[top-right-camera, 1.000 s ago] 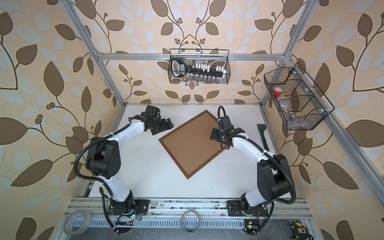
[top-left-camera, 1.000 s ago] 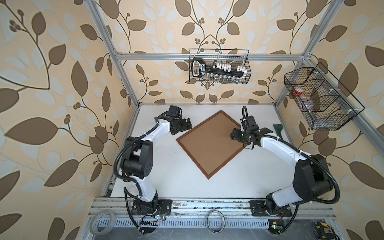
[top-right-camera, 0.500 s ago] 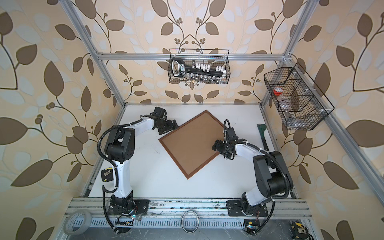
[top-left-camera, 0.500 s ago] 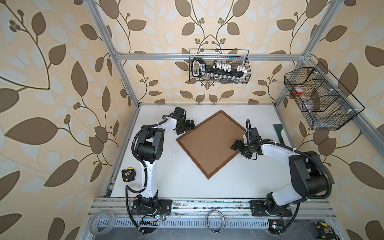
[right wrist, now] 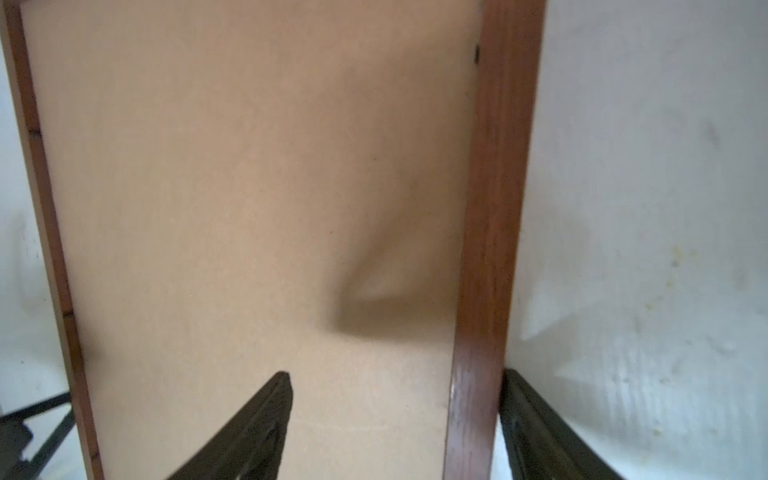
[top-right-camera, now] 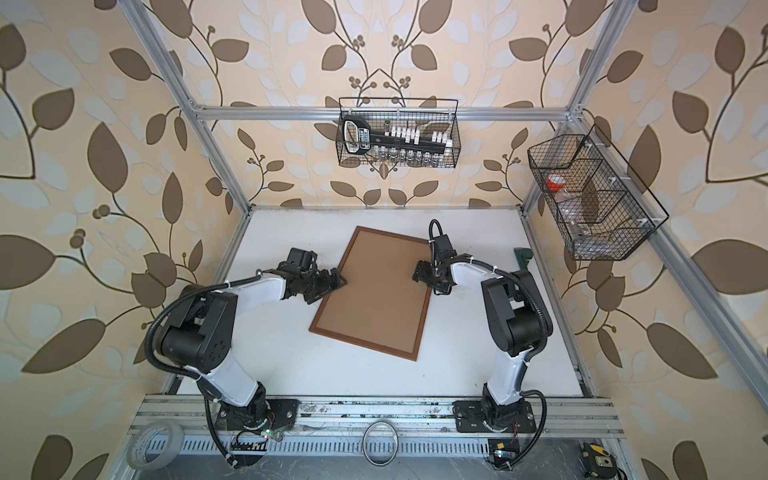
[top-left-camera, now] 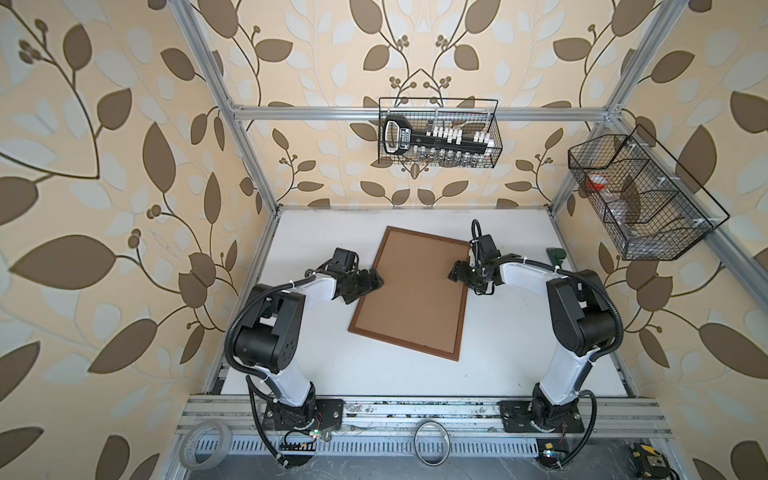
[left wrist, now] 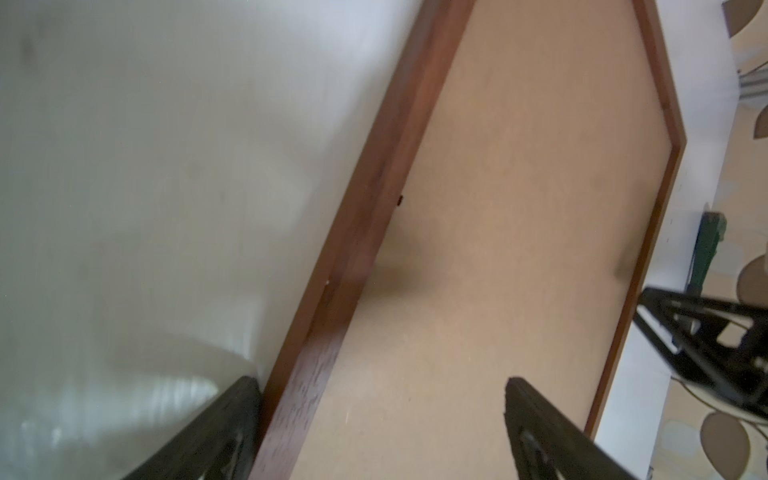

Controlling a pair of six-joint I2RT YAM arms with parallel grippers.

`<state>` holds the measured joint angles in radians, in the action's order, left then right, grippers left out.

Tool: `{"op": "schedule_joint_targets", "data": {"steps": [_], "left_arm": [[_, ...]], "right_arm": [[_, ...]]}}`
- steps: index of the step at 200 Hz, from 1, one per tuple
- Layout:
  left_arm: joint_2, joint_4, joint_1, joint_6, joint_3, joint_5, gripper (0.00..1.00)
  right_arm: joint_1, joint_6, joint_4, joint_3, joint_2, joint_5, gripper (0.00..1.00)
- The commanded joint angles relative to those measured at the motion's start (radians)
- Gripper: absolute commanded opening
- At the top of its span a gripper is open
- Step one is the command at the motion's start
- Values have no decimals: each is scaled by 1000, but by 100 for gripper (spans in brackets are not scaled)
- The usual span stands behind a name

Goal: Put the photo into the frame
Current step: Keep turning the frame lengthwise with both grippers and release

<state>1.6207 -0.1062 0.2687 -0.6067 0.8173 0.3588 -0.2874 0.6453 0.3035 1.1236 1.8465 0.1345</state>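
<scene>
The left gripper is spread, astride the left rail of the frame, which lies back up in the middle of the table, brown board showing; the right gripper is spread too, astride the right rail

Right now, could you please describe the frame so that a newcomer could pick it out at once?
Find the white table inside the leaf-papered walls. Flat on its middle, between the left gripper and the right gripper, lies the frame. It is the only large rectangle there: a thin reddish-brown wooden border around a plain tan board.
</scene>
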Motion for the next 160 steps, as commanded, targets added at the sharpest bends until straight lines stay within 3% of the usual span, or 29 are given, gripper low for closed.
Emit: {"op": "schedule_joint_targets", "data": {"steps": [1, 48, 82, 118, 160], "left_arm": [[-43, -73, 65, -81, -74, 102, 93], [-172, -421, -11, 112, 43, -6, 91], [-292, -626, -26, 185, 9, -87, 78], [-364, -619, 23, 164, -50, -162, 58], [-245, -631, 113, 191, -38, -165, 54]], "right_arm": [[-42, -34, 16, 23, 15, 71, 77], [-34, -117, 97, 16, -49, 16, 77], [-39, -147, 133, -71, -148, 11, 77], [-49, -142, 124, -149, -222, 33, 76], [-44, -154, 120, -172, -234, 37, 76]]}}
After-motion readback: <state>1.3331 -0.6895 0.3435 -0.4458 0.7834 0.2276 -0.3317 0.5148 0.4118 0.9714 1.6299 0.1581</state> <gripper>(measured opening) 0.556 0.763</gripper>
